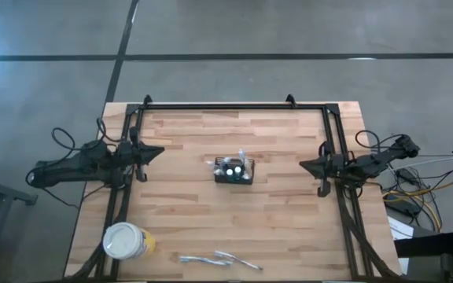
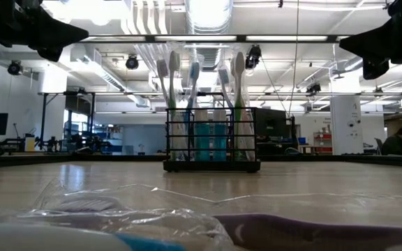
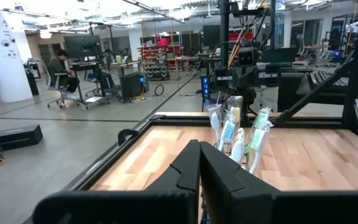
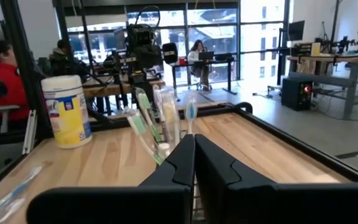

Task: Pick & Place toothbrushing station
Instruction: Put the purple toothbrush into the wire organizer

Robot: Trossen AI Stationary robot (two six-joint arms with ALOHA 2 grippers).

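The toothbrushing station (image 1: 234, 170), a small black mesh caddy, stands upright near the middle of the wooden surface (image 1: 289, 220), between your two arms and touching neither. In the low view you see it (image 2: 211, 143) head-on, with several toothbrushes (image 2: 174, 77) standing bristles-up in its compartments and blue tubes lower down behind the mesh. Your left tool (image 1: 157, 152) hangs above the left edge of the surface, pointed toward the caddy, its two fingers pressed together and holding nothing; its own wrist view shows the dark fingers (image 3: 185, 171) meeting along one seam, with the brush heads (image 3: 229, 127) just beyond. Your right tool (image 1: 305, 164) mirrors it above the right edge, likewise closed on nothing, fingers (image 4: 182, 162) meeting in its wrist view. A round white tub with a yellow label (image 1: 126, 240) stands at the near left corner of the surface, well apart from the caddy. Packaged toothbrushes in clear wrapping (image 1: 219, 259) lie flat along the near edge, just beside the tub. People sit at desks in the room beyond.
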